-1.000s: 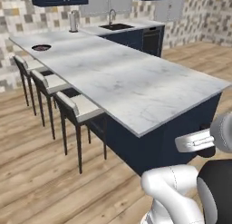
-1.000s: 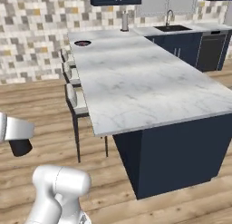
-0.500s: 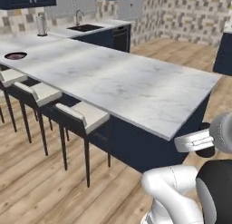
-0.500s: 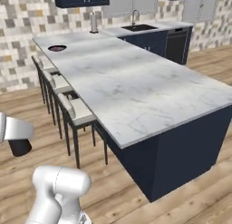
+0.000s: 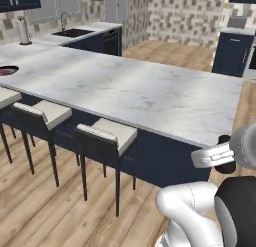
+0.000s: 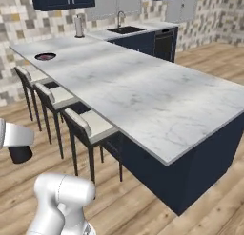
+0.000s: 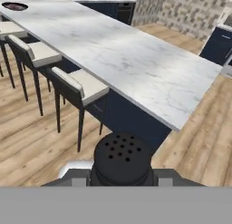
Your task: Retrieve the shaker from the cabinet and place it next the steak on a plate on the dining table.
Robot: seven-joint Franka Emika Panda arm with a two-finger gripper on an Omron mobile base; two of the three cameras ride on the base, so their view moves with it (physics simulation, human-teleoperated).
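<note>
Big navy kitchen with a long marble dining table (image 6: 143,86) running down the middle and stools (image 5: 105,138) tucked under its near side. The gripper (image 7: 121,180) is clamped tight on the black shaker (image 7: 121,157), carried low by the table's near corner. The plate (image 6: 45,56) with the steak (image 6: 45,56) sits way down the far end, well apart from it. My worry: driving alongside, the base could clip a stool, or a jolt could loosen the shaker.
</note>
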